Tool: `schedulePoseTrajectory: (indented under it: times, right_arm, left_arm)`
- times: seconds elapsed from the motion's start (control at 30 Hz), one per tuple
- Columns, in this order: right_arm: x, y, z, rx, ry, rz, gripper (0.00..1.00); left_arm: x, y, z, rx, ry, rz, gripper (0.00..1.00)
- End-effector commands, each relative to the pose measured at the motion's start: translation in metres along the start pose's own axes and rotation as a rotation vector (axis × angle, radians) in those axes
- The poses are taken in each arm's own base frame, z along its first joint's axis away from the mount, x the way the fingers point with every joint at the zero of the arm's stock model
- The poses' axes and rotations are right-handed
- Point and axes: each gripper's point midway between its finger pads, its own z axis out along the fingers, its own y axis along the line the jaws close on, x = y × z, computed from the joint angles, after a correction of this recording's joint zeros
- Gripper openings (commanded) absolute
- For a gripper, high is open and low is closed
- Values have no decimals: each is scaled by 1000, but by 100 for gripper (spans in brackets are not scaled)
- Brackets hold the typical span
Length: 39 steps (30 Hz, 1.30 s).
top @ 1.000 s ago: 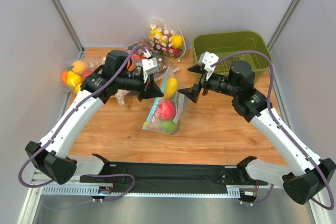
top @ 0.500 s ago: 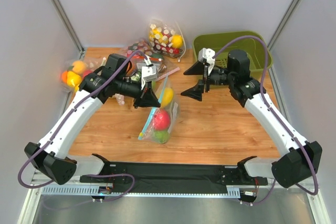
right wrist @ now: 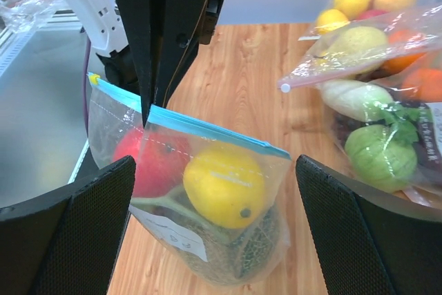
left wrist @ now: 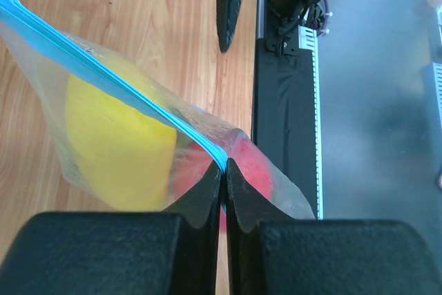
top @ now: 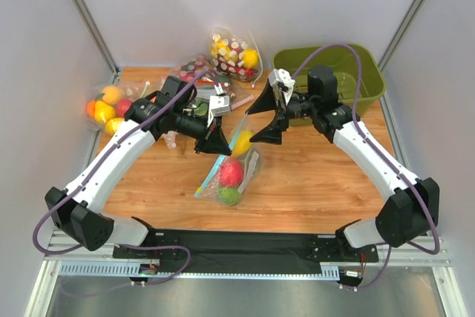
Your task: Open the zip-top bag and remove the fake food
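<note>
From the top external view, the zip-top bag (top: 227,171) hangs near the middle of the counter (top: 312,183), its long axis running from the far right down toward the near-left corner, zipper edge uppermost. The left gripper (top: 216,141) pinches that teal edge; the right gripper (top: 264,118) hovers just beside the bag's far end, its fingers spread wide and holding nothing. The risk, as I judge it: only one point supports the loaded bag, so it may slip free or swing as the right fingers close in.

The left wrist view shows its fingers (left wrist: 207,195) clamped narrow on the teal strip, with the fake food (left wrist: 117,143) sagging below; a thin film pinch like this could tear or slide.

In the right wrist view the zipper strip slants down to the right, still sealed. The wide fingers (right wrist: 65,226) flank the bag and could catch both walls together, leaving it shut.
</note>
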Motion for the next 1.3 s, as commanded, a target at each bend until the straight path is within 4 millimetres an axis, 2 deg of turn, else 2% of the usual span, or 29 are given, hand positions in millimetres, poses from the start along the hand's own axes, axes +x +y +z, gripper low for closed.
schedulePoseTrajectory:
  times: [0.0,0.23,0.3,0.33,0.43,0.57,0.7,0.8,0.83,0.87,0.93,0.97,1.0,1.03,1.1,1.13,1.27]
  right_arm:
    - [-15,6,11,-70,-24,-54,100]
    - [-7,5,27,-125,-11,-17,99]
    - [-5,4,29,-140,-7,1,83]
    - [-4,5,30,-145,-4,10,67]
    - [5,2,30,-135,21,40,58]
    - [24,5,28,-123,68,97,52]
    - [34,7,27,-123,88,135,44]
    - [38,10,26,-129,100,164,18]
    - [41,9,26,-121,107,170,3]
    - [42,7,26,-111,111,171,0]
    - [47,3,26,-69,125,194,0]
    - [45,-3,26,-46,117,176,0]
    - [47,-6,26,-26,115,178,0]
    - [53,-9,26,1,116,184,0]
    - [46,-12,25,33,81,160,0]
    - [41,-19,23,59,60,131,0]
    - [43,-25,13,107,32,169,0]
  left_arm:
    - [-25,-12,-3,62,-63,107,7]
    - [-23,-9,0,64,-53,103,7]
    - [-22,-5,1,52,-46,100,6]
    - [-22,-2,1,34,-45,102,6]
    - [-25,6,1,-7,-51,114,6]
    - [-35,13,-1,-63,-88,165,6]
    - [-40,22,-2,-107,-101,179,6]
    - [-37,34,-1,-159,-90,163,8]
    - [-37,36,-2,-174,-91,161,9]
    - [-31,40,0,-193,-84,138,12]
    - [-34,55,-5,-289,-102,152,19]
    - [-26,58,-7,-327,-107,150,22]
    - [-33,70,-12,-407,-144,174,29]
    - [-33,75,-17,-446,-162,184,33]
    - [-30,83,-25,-524,-215,186,43]
    - [-32,85,-36,-557,-245,187,44]
    - [-21,95,-49,-617,-323,148,49]
